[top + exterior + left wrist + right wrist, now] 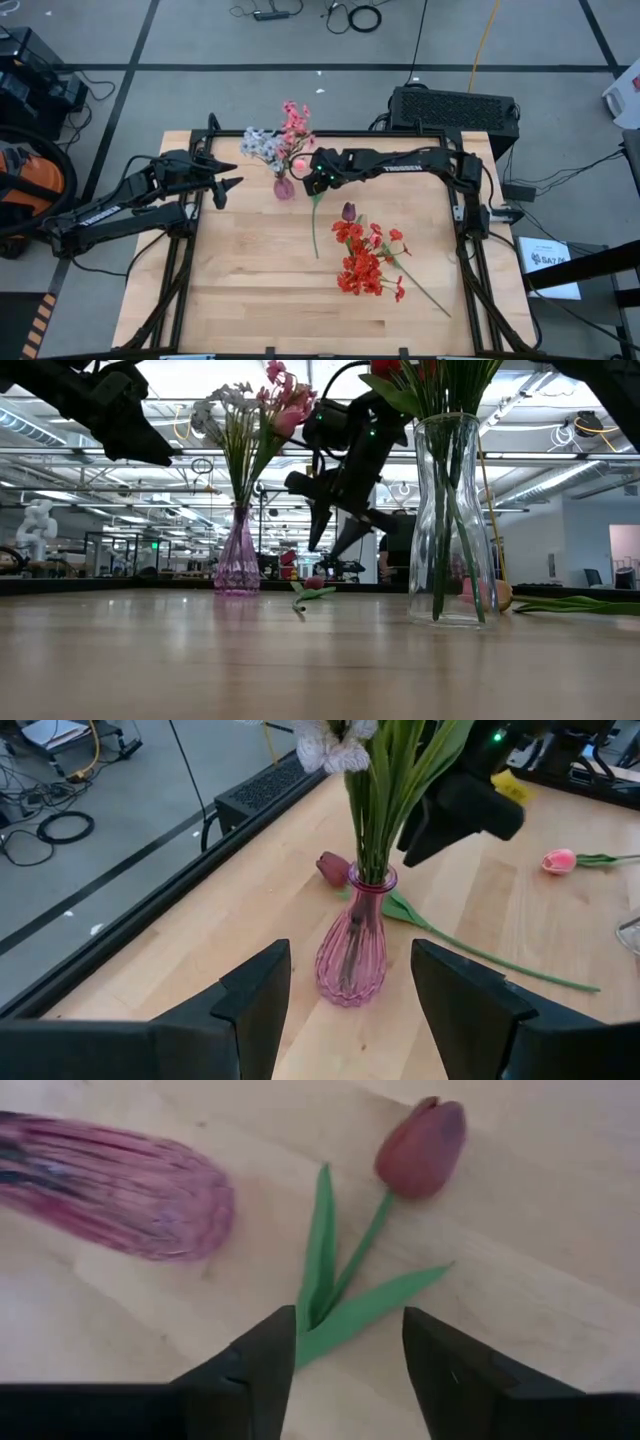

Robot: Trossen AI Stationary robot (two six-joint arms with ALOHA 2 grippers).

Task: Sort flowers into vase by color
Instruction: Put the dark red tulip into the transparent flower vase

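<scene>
A pink glass vase [284, 186] stands near the table's far edge and holds pink sprays [296, 122] and a pale blue-white sprig [261, 146]. A dark red tulip [420, 1148] lies flat on the table beside the vase. My right gripper [345, 1345] hangs open above the tulip's leaves [330, 1295], pointing steeply down, its fingertips [322, 538] clear of the table. To the vase's left my left gripper [232, 178] waits open in the air, pointing at the vase [352, 955]. Bright red flowers [365, 262] stand in a clear vase [455, 510].
A second bud [348, 211] stands with the red flowers in the clear vase. A long green stalk [425, 295] runs from the red flowers toward the near right corner. The table's near left is bare wood [260, 300].
</scene>
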